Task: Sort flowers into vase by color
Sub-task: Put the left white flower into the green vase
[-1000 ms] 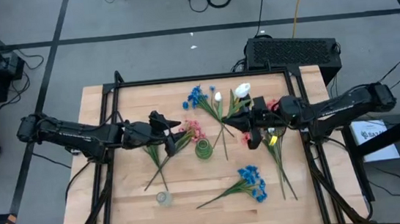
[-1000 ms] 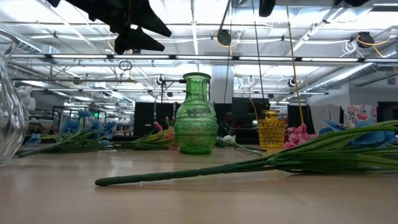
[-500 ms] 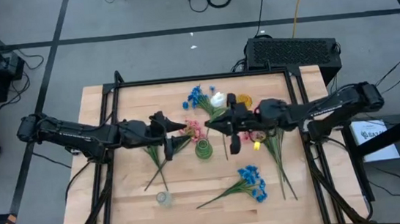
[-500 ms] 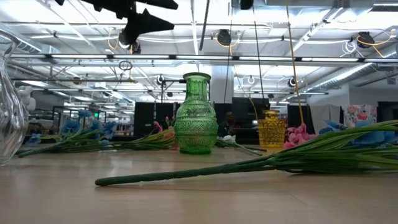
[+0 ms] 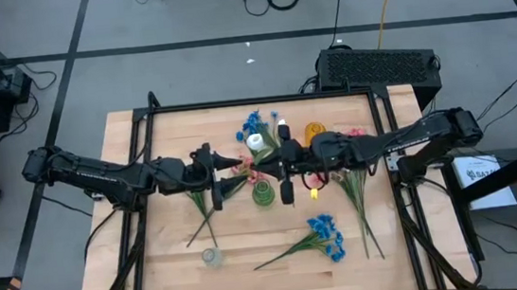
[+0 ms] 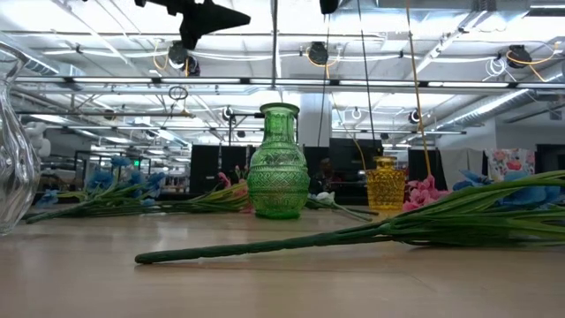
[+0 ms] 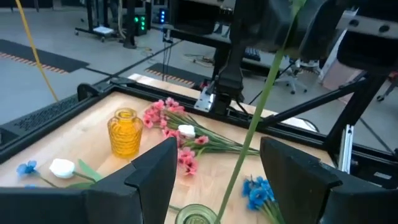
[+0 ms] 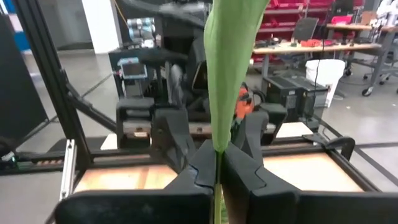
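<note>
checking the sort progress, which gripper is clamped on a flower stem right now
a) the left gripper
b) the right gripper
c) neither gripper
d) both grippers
b: in its wrist view the right gripper is shut on the white flower's stem, carried above the green vase, while the left gripper is open with nothing between its fingers.

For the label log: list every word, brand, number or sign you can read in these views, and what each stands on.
None can be read.
White sheet beside the table's right edge, high view: dark print, too small to read.
Small lit panel behind the table, right wrist view: blurred, unreadable.
Green vase, yellow vase, flowers: no labels show.
</note>
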Tool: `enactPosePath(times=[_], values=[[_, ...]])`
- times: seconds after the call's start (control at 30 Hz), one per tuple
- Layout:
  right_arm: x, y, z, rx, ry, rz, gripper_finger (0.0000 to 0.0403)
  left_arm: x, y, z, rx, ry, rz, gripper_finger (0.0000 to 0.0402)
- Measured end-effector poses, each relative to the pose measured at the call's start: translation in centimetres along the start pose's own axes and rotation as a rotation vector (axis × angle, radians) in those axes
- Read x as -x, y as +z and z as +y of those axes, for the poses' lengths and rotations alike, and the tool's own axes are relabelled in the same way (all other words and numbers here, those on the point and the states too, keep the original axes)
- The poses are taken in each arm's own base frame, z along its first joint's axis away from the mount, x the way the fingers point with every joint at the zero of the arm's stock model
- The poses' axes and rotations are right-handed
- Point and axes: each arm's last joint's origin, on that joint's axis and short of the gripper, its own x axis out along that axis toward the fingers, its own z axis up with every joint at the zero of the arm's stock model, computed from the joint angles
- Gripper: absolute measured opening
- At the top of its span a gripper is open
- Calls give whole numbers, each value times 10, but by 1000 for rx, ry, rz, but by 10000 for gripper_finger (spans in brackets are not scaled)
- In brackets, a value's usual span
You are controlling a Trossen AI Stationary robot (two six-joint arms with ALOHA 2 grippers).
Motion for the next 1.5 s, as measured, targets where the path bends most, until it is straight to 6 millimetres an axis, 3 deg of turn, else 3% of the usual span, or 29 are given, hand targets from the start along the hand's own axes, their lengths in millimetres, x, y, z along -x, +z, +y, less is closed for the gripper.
enactPosePath(times=[0.87,1.5], values=[[0,-4,-4,59,-18,47,4,2,15,-5,-57,-29,-150,238],[-8,-16,-4,49,-23,106,4,1,7,-4,-100,-40,-63,238]])
